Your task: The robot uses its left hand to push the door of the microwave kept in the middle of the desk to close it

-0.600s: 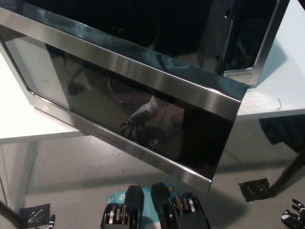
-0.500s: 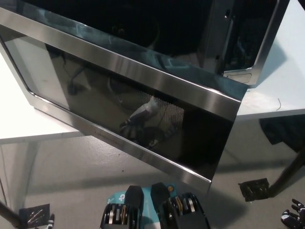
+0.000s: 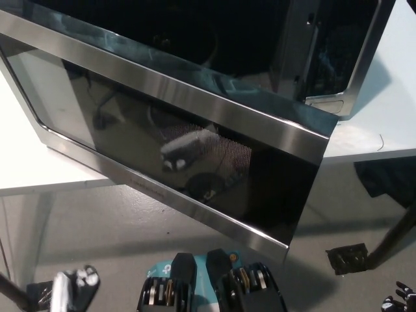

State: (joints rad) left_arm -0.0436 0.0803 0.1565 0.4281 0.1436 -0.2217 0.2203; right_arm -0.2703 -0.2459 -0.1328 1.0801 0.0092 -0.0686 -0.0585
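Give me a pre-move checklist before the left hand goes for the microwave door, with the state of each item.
1. Microwave door open and swung out past the desk edge: ok, ready to push.
2. Left hand in view at the lower left, below the door: ok.
3. Left hand touching the door: not ok, clear gap remains.
4. Left hand's fingers open or shut: shut.
5. Right hand out of the way at the bottom right corner: ok.
6. Path between left hand and door free of things: ok, only bare floor shows.
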